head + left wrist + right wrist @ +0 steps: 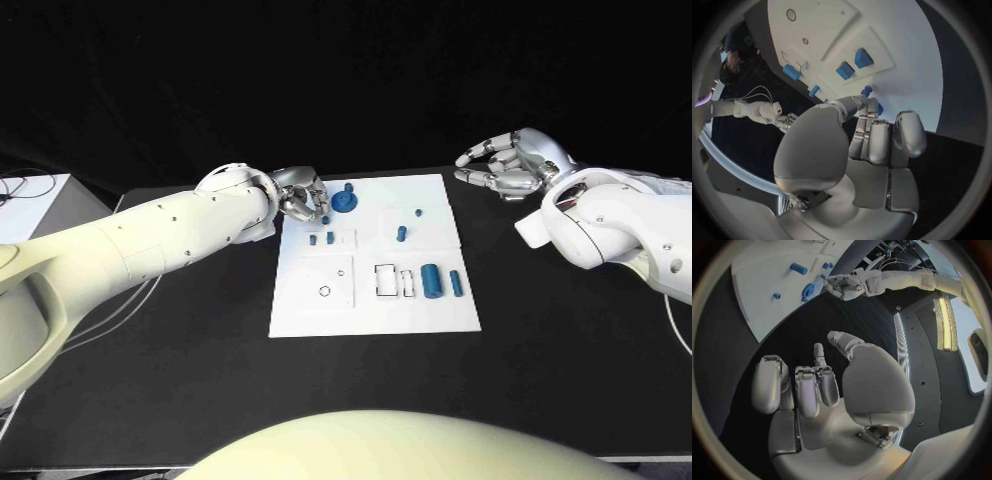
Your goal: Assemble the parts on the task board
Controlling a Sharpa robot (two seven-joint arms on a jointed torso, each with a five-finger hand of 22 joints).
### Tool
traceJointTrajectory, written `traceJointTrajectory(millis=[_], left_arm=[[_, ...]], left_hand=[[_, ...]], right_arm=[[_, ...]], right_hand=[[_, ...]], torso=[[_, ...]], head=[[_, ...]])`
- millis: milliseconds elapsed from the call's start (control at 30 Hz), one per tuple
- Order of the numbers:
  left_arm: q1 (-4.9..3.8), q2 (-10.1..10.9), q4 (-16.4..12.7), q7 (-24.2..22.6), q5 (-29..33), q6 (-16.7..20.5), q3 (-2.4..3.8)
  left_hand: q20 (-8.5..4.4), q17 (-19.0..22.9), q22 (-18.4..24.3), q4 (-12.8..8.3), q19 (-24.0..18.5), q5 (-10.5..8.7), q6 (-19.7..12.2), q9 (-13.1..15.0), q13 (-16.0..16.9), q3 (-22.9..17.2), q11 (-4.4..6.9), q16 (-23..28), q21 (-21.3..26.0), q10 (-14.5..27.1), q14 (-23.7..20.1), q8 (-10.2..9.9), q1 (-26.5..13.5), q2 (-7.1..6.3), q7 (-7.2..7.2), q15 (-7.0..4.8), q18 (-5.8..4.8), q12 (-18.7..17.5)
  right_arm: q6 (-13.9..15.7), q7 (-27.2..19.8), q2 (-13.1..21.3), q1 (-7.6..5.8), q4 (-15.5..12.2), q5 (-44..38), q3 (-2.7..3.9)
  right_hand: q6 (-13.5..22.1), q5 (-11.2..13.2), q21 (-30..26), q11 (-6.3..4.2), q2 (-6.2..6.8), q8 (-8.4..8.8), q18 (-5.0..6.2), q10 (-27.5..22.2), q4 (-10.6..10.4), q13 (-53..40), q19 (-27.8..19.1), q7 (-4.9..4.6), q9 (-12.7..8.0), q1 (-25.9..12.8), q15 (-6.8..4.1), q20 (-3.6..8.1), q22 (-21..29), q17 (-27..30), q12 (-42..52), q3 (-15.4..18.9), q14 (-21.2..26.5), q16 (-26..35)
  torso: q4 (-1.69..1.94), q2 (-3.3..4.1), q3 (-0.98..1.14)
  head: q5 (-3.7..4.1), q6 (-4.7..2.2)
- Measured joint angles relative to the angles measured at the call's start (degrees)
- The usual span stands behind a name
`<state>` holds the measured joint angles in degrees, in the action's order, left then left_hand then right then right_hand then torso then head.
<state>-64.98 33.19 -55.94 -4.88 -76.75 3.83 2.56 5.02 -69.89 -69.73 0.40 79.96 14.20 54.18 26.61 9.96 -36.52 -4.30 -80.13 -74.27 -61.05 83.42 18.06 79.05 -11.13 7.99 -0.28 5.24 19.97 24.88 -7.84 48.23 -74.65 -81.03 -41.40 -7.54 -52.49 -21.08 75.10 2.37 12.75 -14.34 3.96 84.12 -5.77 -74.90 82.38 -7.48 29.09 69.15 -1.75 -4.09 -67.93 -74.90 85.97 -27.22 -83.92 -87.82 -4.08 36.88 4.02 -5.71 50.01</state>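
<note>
Left hand point(296, 196) curled at task board's point(433, 315) far corner, fingers point(869, 106) closed by blue round part point(345, 200) (grip unclear). Right hand point(508, 163) curled, holding nothing, off board's opposite side.

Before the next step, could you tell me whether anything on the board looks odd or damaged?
Nothing stands out: the task board lies flat and the blue parts look intact; neither hand holds a part.
</note>
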Motion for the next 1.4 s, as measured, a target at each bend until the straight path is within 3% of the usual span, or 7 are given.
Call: traceJointTrajectory(millis=[1400], left_arm=[[0.1,-0.13,0.52,0.78,-0.24,-1.53,-0.01]], left_hand=[[0.0,0.14,0.35,0.0,0.0,0.0,0.4,0.21,-0.09,0.0,-0.21,0.0,0.0,-0.6,0.0,-0.23,-0.46,0.0,-0.02,0.0,0.0,-0.68]], right_arm=[[0.0,0.01,0.06,-0.05,-0.05,-0.04,0.0]], right_hand=[[0.0,0.0,0.0,0.0,0.0,0.0,0.0,0.0,0.0,-0.04,-0.01,0.0,-0.03,0.0,0.0,-0.01,0.02,0.0,0.0,0.0,0.0,0.0]], torso=[[0.0,-0.01,-0.01]], head=[[-0.05,0.0]])
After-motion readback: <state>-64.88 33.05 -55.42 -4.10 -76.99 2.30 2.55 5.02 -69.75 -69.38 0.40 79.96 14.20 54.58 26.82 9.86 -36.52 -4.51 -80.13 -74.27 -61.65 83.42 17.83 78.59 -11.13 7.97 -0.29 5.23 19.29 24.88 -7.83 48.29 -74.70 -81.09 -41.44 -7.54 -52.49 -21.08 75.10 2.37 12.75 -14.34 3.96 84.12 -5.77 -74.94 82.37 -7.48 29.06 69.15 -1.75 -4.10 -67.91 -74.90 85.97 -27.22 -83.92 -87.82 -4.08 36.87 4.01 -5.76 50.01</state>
